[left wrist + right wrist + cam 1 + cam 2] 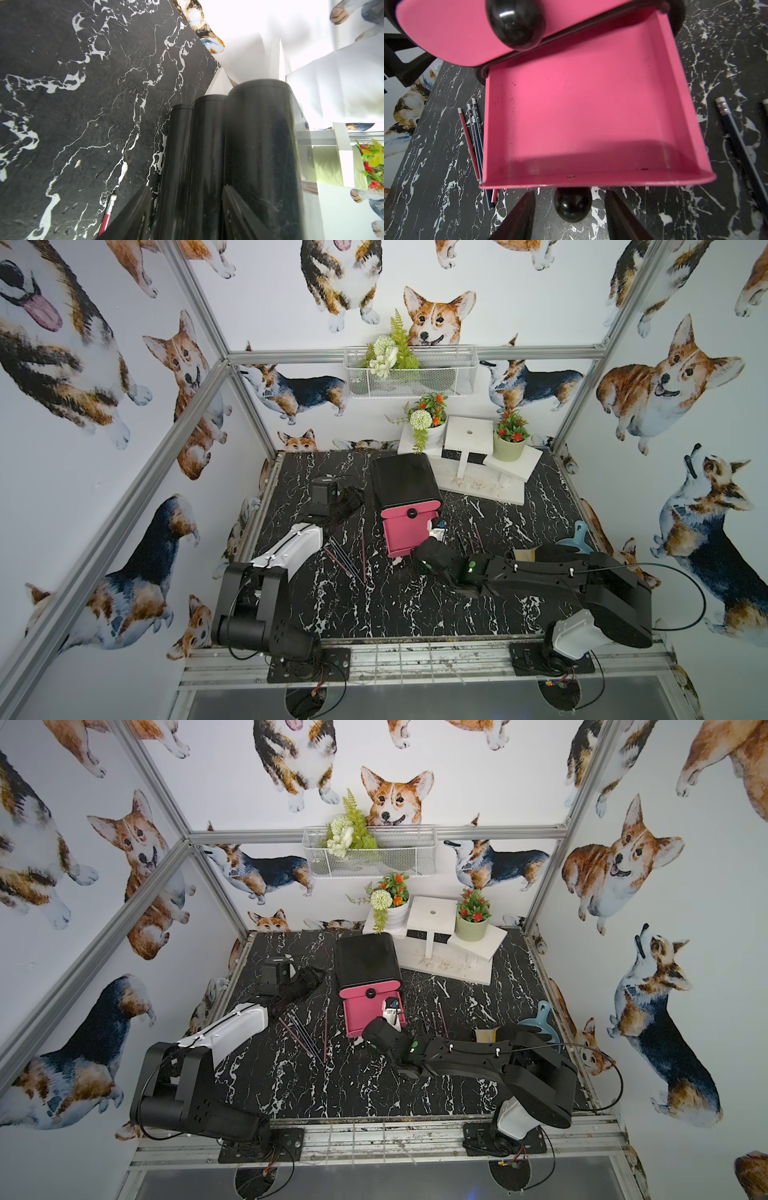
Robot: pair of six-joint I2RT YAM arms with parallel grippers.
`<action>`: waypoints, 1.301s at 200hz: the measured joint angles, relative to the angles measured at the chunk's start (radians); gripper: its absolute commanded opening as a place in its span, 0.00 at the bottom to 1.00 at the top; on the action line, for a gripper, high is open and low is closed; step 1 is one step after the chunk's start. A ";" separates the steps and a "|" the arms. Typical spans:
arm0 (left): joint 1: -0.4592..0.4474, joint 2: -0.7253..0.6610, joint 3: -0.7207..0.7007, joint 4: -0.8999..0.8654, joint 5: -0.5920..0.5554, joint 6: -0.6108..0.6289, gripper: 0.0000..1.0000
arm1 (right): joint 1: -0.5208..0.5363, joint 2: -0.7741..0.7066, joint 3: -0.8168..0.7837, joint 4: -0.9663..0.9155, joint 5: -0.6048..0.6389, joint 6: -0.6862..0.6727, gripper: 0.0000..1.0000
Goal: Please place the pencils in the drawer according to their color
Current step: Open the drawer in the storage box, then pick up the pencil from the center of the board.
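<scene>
Now, jaws apart, the right gripper [571, 194] is straddling the round black knob [572, 207] of the shallow pink drawer [591, 104] at lower centre; the left gripper's [352, 498] state is unclear.

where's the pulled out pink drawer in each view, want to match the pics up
Top view: open pink drawer just below centre, in front of the black cabinet.
Top view: same spot, slightly left of centre.
Left wrist: not in it.
Right wrist: fills the middle of the picture, nothing inside.
Shared landmark: the black knob on the closed drawer front above it; the left wrist view lacks it.
</scene>
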 measured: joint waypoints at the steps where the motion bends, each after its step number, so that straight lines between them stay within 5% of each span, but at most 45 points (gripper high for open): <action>1: 0.000 0.000 0.000 0.000 0.000 0.000 0.61 | 0.000 -0.003 0.000 -0.002 0.000 0.000 0.59; 63: 0.005 -0.060 -0.039 -0.010 -0.011 -0.015 0.69 | -0.030 -0.250 -0.010 -0.190 -0.017 0.030 0.53; 124: 0.029 -0.172 -0.113 -0.092 -0.057 -0.044 0.98 | -0.514 -0.378 0.001 -0.580 -0.296 -0.060 0.50; 158: 0.037 -0.211 -0.121 -0.144 -0.087 -0.044 1.00 | -0.724 -0.289 -0.003 -0.700 -0.452 -0.211 0.48; 260: 0.052 -0.212 -0.125 -0.187 -0.114 -0.043 1.00 | -0.743 0.090 0.118 -0.758 -0.534 -0.471 0.47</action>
